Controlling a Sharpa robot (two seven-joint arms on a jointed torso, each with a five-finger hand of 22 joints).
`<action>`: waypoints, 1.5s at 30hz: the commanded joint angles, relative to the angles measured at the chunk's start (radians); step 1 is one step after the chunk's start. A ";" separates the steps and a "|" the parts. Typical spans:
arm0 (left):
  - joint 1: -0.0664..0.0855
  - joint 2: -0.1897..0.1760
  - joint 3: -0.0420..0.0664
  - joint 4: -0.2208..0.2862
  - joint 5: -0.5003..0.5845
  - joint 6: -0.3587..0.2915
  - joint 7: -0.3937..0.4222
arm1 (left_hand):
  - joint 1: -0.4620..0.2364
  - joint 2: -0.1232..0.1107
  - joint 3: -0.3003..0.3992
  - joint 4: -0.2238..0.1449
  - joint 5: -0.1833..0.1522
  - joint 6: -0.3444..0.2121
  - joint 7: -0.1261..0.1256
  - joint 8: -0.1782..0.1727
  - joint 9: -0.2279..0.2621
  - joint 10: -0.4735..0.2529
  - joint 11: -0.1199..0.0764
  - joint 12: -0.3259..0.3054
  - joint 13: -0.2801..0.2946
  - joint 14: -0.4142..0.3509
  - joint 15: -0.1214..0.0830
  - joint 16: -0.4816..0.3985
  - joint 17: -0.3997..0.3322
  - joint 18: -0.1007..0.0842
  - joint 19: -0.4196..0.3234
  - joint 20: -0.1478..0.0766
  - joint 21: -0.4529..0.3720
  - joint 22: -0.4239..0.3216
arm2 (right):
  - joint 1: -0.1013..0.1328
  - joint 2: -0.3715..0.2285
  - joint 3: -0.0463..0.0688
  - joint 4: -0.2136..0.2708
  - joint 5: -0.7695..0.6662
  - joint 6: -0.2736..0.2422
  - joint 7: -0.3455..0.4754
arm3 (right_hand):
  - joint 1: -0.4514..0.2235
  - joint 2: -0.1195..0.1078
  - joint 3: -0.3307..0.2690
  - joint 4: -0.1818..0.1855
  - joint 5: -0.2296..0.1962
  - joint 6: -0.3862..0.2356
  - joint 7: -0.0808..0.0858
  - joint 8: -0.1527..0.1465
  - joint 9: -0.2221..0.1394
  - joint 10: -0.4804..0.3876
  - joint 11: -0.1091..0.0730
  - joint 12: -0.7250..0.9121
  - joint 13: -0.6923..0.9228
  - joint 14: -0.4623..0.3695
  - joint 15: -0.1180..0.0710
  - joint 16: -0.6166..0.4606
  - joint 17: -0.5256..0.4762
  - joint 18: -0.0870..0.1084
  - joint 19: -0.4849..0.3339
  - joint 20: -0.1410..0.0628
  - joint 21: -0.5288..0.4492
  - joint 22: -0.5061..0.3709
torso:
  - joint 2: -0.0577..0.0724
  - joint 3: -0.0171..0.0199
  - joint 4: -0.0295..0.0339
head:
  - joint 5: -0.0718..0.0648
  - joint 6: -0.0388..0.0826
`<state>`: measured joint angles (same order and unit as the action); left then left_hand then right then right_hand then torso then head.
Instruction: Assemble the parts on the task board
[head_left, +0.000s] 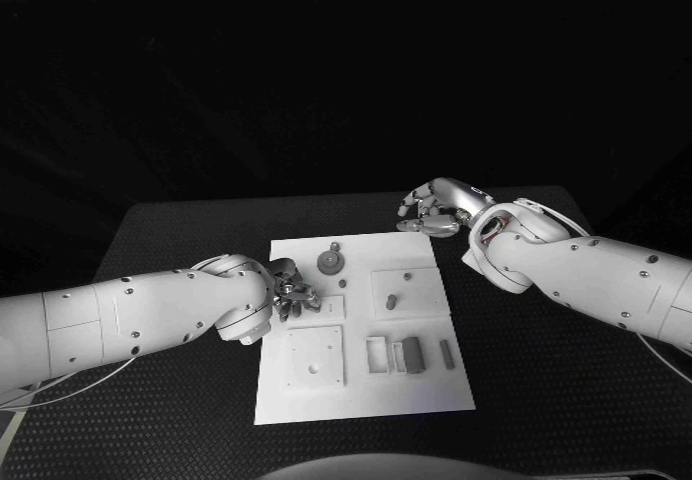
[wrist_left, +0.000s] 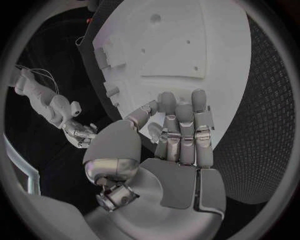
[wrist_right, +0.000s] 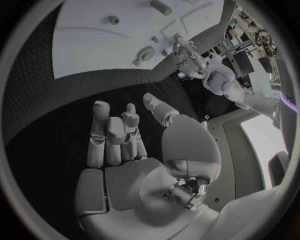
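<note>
The task board (head_left: 361, 385) lies in the middle of the black table (head_left: 188, 225), in the centre and lower centre of the head view, a little turned so that its long edges lean. On it I see a round grey part (head_left: 330, 263) near the upper edge, a small peg (head_left: 389, 298) on a raised square at the centre right, a dark block (head_left: 413, 353) and a thin bar (head_left: 446, 353) at the lower right, and a square plate with holes (head_left: 315, 358) at the lower left.

The left hand (head_left: 293, 296) is at the left edge of the board, in the middle left of the frame, with its fingers over the board's border. In the left wrist view this hand (wrist_left: 178, 135) has its fingers straight and side by side over the white surface, and nothing shows between them, but it is mostly closed and may be holding something.

The right hand (head_left: 436, 212) is beyond the upper right corner of the board, over bare table. In the right wrist view its fingers (wrist_right: 112, 135) are spread apart over the black mat and hold nothing.

Wide free table lies at the left of the board and at the upper part of the frame; the lower right side has a narrower free strip under the right arm.
</note>
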<state>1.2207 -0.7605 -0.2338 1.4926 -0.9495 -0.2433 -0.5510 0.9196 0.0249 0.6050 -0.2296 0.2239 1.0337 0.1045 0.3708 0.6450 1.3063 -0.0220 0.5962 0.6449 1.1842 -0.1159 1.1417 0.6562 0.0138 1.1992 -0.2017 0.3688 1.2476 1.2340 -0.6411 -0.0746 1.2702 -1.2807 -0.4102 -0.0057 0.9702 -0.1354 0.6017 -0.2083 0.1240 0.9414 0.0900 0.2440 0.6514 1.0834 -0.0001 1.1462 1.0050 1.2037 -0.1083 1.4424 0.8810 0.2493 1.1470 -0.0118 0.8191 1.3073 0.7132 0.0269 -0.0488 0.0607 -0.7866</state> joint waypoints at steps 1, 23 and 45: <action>-0.008 0.005 -0.005 0.000 0.010 0.014 0.001 | 0.003 -0.007 0.001 0.001 -0.004 0.084 -0.053 0.003 0.073 -0.020 -0.026 0.007 -0.001 -0.017 -0.027 0.011 -0.005 -0.014 0.028 -0.025 -0.002 0.002 | 0.000 0.000 0.001 0.001 -0.006 0.013 0.001 | 0.000 0.012 -0.001 -0.007 0.001 0.019 0.024 -0.005 0.000 -0.005 0.002 -0.005 -0.002 0.002 0.003 -0.005 0.001 0.013 -0.003 0.004 -0.007 0.019 | 0.000 0.0003 0.0002 | 0.000 0.000; -0.009 0.011 -0.005 -0.001 0.014 -0.005 0.009 | -0.005 -0.064 -0.024 0.015 0.025 0.156 -0.088 0.025 0.115 0.028 -0.061 0.080 0.011 0.015 -0.066 0.122 -0.052 -0.014 0.092 -0.055 0.027 0.043 | 0.000 -0.001 0.001 -0.002 -0.006 0.022 0.000 | -0.002 0.012 -0.002 -0.006 0.001 0.020 0.024 -0.005 0.001 -0.005 0.002 -0.005 -0.002 0.001 0.003 -0.005 0.002 0.013 -0.003 0.004 -0.007 0.019 | 0.000 0.0013 -0.0005 | 0.005 -0.001; -0.010 0.013 -0.005 -0.004 0.014 -0.007 0.012 | 0.005 -0.058 -0.025 0.010 0.009 0.169 -0.097 0.037 0.129 0.035 -0.070 0.103 0.017 0.021 -0.076 0.155 -0.068 -0.014 0.107 -0.063 0.035 0.059 | 0.000 0.002 0.000 -0.005 -0.006 0.028 -0.002 | -0.005 0.013 -0.004 -0.005 0.001 0.020 0.024 -0.006 0.001 -0.005 0.002 -0.004 -0.002 0.001 0.003 -0.006 0.002 0.012 -0.003 0.005 -0.007 0.019 | 0.000 0.0007 -0.0004 | 0.005 -0.001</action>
<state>1.2139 -0.7523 -0.2376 1.4853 -0.9458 -0.2583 -0.5509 0.9106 -0.0393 0.5789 -0.2147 0.2347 1.0724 0.0660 0.4038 0.7722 1.3562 -0.0719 0.6961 0.6612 1.2259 -0.1576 1.2933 0.5890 0.0138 1.2829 -0.2457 0.3999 1.3051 1.2340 -0.6403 -0.0747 1.2656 -1.2808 -0.3944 -0.0079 0.9663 -0.1315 0.5990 -0.2110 0.1240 0.9432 0.0883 0.2440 0.6514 1.0850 -0.0017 1.1461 1.0050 1.2036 -0.1081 1.4425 0.8817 0.2493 1.1470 -0.0118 0.8151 1.3073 0.7130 0.0276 -0.0491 0.0653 -0.7874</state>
